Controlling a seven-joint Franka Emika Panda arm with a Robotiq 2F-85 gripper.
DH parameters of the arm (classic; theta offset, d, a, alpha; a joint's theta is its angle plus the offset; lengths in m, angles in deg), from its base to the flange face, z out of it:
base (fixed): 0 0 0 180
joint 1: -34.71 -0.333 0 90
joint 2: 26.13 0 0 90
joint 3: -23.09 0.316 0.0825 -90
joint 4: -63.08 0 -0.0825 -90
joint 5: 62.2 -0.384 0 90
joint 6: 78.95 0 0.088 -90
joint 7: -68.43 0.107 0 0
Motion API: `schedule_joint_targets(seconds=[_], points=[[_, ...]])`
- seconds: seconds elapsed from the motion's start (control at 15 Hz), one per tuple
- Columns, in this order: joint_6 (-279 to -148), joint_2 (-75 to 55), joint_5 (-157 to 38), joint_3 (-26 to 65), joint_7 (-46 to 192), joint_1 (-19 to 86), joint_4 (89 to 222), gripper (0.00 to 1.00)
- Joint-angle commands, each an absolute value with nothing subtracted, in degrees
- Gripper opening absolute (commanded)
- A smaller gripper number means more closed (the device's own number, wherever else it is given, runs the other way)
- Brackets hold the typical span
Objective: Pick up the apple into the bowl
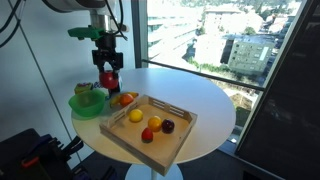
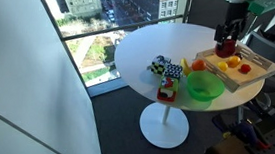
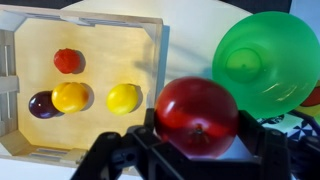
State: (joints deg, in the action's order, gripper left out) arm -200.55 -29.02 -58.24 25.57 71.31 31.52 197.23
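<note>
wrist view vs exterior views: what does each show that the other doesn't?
Wrist only: top-down close-up of the apple gripped in the claw, and the inside of the bowl. Exterior only: the arm, the whole round table, the city through the window. Both: apple, bowl, wooden tray of fruit.
</note>
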Motion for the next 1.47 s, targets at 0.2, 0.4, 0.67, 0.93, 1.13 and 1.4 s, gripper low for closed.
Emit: schedule_joint_targets(seconds=[0.2,0.4,0.67,0.93,1.13,1.4], points=[[-200.90,-29.65,-58.12,27.30,69.91,30.24,197.17,0.56],[-201.73,-29.78,-58.34,28.05,69.34,29.40,197.66,0.56],[-202.54,-29.56,-58.65,28.83,68.76,28.51,198.25,0.56],[-203.26,-29.59,-59.03,29.35,68.19,27.93,199.42,0.56],[-204.37,-29.52,-59.38,29.73,67.43,27.55,200.41,0.56],[-205.51,-29.19,-59.58,30.30,67.12,26.79,201.76,0.56]])
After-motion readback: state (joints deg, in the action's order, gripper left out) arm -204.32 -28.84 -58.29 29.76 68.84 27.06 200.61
